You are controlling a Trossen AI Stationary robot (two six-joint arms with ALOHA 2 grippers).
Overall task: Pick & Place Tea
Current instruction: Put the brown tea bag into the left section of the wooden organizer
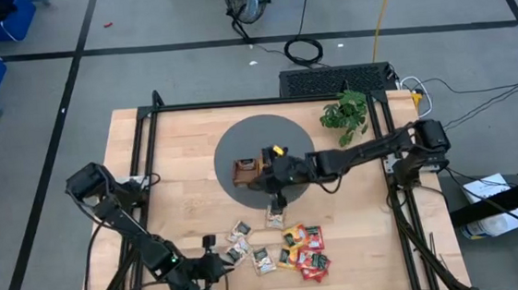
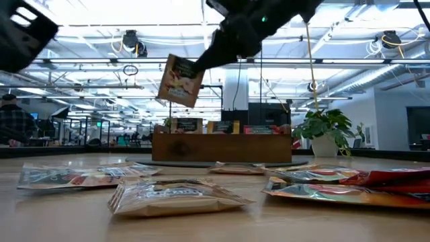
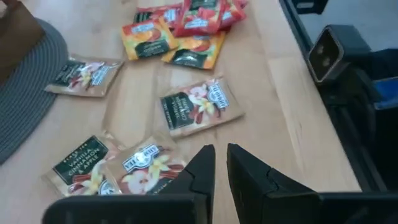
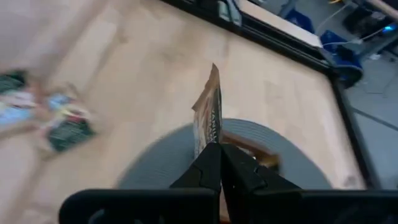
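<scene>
Right gripper (image 4: 219,163), arm stretched low across the round grey mat (image 1: 239,133), is clenched on one flat beige tea sachet (image 4: 210,112), edge-up, lifted above the mat beside the brown wooden tray (image 1: 245,172). Left gripper (image 3: 220,168), arm bent at the wooden table's (image 1: 175,133) near edge, is nearly closed and empty, over the loose sachets (image 1: 286,249): crinkled foil squares, beige, orange, red, lying flat outside the mat.

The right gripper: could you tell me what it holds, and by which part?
The right gripper, shut, pinches a small flat beige tea sachet by one edge. The left gripper holds nothing.
</scene>
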